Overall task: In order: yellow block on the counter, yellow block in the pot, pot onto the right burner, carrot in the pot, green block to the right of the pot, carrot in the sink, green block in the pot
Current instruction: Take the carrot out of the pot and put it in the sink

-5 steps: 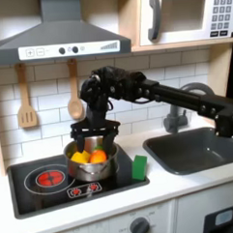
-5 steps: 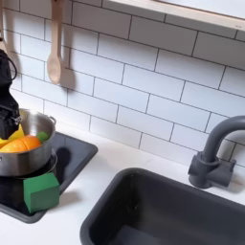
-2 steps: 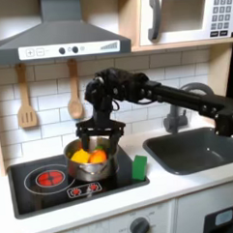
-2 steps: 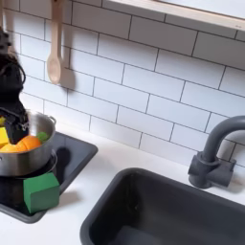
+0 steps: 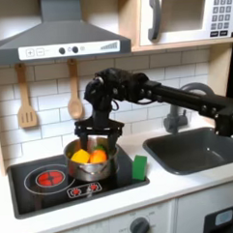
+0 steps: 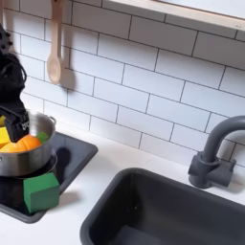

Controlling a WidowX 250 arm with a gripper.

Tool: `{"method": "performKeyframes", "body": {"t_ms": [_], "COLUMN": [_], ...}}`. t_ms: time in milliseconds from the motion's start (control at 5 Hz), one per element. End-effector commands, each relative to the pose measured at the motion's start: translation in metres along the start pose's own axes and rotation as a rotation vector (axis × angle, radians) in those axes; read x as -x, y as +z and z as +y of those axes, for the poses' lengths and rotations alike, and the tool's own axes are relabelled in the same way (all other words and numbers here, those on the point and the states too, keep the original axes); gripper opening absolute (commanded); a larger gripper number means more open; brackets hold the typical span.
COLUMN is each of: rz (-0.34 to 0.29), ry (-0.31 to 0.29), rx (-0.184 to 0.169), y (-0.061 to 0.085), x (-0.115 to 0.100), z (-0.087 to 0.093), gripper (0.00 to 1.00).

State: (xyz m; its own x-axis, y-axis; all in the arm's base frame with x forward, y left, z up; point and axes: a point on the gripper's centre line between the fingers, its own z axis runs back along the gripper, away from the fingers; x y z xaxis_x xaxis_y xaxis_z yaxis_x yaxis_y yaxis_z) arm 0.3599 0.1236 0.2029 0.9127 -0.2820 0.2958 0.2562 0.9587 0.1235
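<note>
The gripper [image 5: 98,132] is at the pot [image 5: 91,163], with its fingers reaching down into it. In the first exterior view the fingers stand apart and the yellow block and the carrot are between them, not gripped; the gripper is mostly open. In the second exterior view the gripper [image 6: 11,122] is cut by the left edge of the picture, and there I cannot tell how wide it is.

The pot stands on the black stovetop [image 5: 54,189], on the burner nearer to the sink, to the right of the red burner [image 5: 49,177] in the first exterior view. Inside the pot lie the carrot [image 6: 23,144] and the yellow block [image 6: 5,135]; the orange and the yellow touch each other, and both reach about up to the rim.

The green block [image 5: 139,167] stands upright on the stovetop, just beside the pot on the first exterior view's right, close to the stovetop's right edge. In the second exterior view the green block [image 6: 41,190] is in front of the pot, near the front corner of the stovetop.

Between the stovetop and the sink [image 6: 163,215] there is a free strip of the desk [image 6: 96,187]. The sink basin looks empty, and the faucet [image 6: 215,153] rises at its back edge.
</note>
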Motion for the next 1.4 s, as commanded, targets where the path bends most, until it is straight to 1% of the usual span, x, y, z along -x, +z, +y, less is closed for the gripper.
{"method": "performKeyframes", "body": {"t_ms": [0,200,400,600,800,1000,1200], "rz": [-0.014,-0.009,-0.014,-0.022,-0.013,-0.009,-0.002], "ry": [-0.034,-0.062,-0.072,-0.078,-0.078,-0.079,-0.087], "rx": [0.011,0.036,0.046,0.052,0.053,0.063,0.070], "y": [-0.012,-0.021,-0.026,-0.027,-0.032,-0.037,-0.043], "x": [-0.005,-0.006,-0.007,-0.008,-0.005,-0.005,-0.007], "z": [0.001,-0.003,-0.003,-0.004,-0.005,-0.006,-0.010], "gripper": [1.00,1.00,1.00,1.00,1.00,1.00,1.00]}}
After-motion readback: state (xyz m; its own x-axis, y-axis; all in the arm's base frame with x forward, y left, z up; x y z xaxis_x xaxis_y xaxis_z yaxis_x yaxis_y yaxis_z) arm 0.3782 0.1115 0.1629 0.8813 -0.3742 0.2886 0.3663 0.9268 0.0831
